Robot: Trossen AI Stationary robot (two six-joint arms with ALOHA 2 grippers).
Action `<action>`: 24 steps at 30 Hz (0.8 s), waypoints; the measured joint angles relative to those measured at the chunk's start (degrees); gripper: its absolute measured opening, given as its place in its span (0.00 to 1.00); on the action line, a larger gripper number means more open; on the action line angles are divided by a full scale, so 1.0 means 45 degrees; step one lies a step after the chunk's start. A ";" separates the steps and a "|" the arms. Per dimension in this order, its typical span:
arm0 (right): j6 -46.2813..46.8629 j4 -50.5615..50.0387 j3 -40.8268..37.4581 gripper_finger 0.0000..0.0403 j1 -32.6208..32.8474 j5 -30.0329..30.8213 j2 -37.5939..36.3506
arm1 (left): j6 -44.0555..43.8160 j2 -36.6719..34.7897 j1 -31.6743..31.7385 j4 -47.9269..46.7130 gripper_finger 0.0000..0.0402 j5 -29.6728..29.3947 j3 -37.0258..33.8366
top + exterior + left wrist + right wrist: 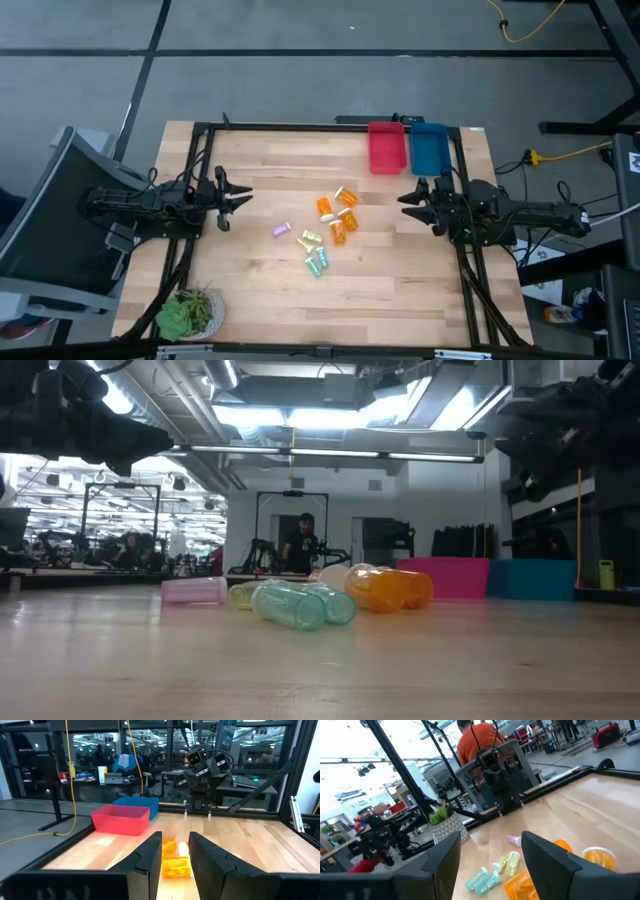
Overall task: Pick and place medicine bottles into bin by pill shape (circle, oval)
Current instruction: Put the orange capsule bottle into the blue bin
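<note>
Several tiny pill bottles lie on their sides in a loose cluster at the table's middle: orange ones, a purple one, a yellow one and green and teal ones. The low view shows the purple, teal and orange bottles. My left gripper is open, left of the cluster and above the table; its wrist view looks at orange bottles. My right gripper is open, right of the cluster; its wrist view shows the yellow and teal bottles.
A red bin and a blue bin stand side by side at the table's far edge, right of centre. A potted plant sits at the near left corner. A person in an orange shirt stands beyond the table.
</note>
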 joint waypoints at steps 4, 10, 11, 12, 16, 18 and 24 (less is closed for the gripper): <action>-0.0939 0.0042 0.1340 0.53 0.0000 0.0000 0.1925 | -0.0008 0.0000 0.0000 -0.0020 0.23 0.0000 -0.0003; -0.1966 -0.2748 0.4839 0.53 0.0000 0.0131 0.5318 | -0.0018 0.0000 0.0000 -0.0009 0.23 0.0000 -0.0003; -0.1902 -0.3604 0.5486 0.53 0.0000 0.0301 0.5857 | -0.0018 -0.0002 0.0001 -0.0005 0.23 0.0000 -0.0003; -0.1893 -0.4521 0.6146 0.53 0.0000 0.0555 0.6396 | -0.0018 0.0000 0.0000 -0.0003 0.23 0.0000 -0.0003; -0.1906 -0.7492 0.8555 0.53 0.0000 0.1864 0.8360 | -0.0014 0.0000 0.0000 0.0058 0.23 -0.0002 0.0001; -0.1913 -0.8771 0.9496 0.53 0.0000 0.2621 0.9180 | -0.0020 0.0000 0.0000 0.0058 0.23 -0.0005 -0.0003; -0.1947 -0.9872 1.1231 0.53 0.0000 0.4597 1.1057 | -0.0029 0.0000 0.0000 0.0056 0.23 -0.0005 -0.0003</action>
